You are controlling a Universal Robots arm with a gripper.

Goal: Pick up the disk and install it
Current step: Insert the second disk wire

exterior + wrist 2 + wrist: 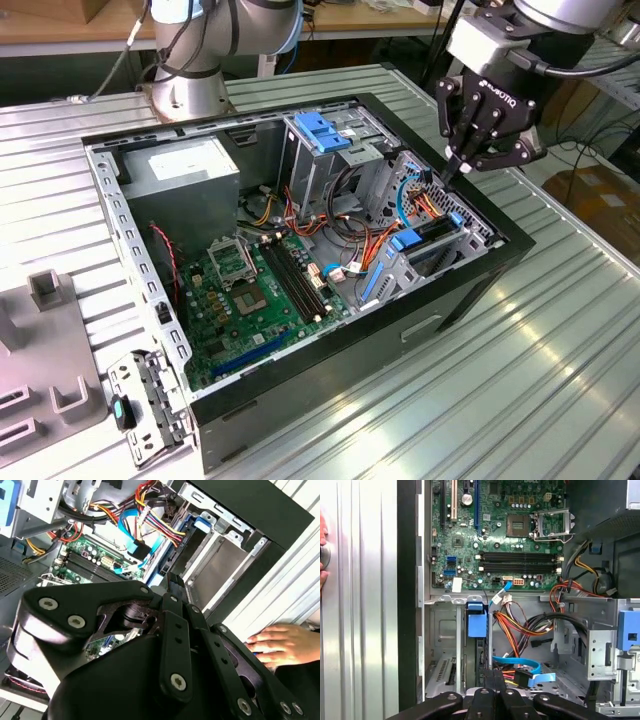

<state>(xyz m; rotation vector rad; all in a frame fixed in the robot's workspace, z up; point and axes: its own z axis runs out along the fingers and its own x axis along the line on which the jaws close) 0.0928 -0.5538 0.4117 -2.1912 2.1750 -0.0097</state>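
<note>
The arm reached in from the exterior view's upper right, its black hand [462,165] pointing down over the far corner of the open computer case [250,395]. In the exterior view the fingers met at a single tip, so they stood together with nothing between them. That tip hung just above the case's rim, beside a bundle of orange and blue cables [415,200].

The case lay on its side on a ribbed metal tabletop [420,410], with the green motherboard [250,290] facing up and a grey power supply [185,170] in the left corner. A second robot base [190,85] stood on the tabletop behind the case. Cardboard boxes [595,190] sat on the floor off the tabletop's far side. In the second wrist view a person's hand [285,642] rested on the tabletop beside the case wall.

The disk [425,240] sat in the drive bay along the case's near-right wall, its blue tab [408,240] showing, below the hand and apart from it. In the first wrist view the tab [476,622] stood just ahead of the closed fingers [490,680].
</note>
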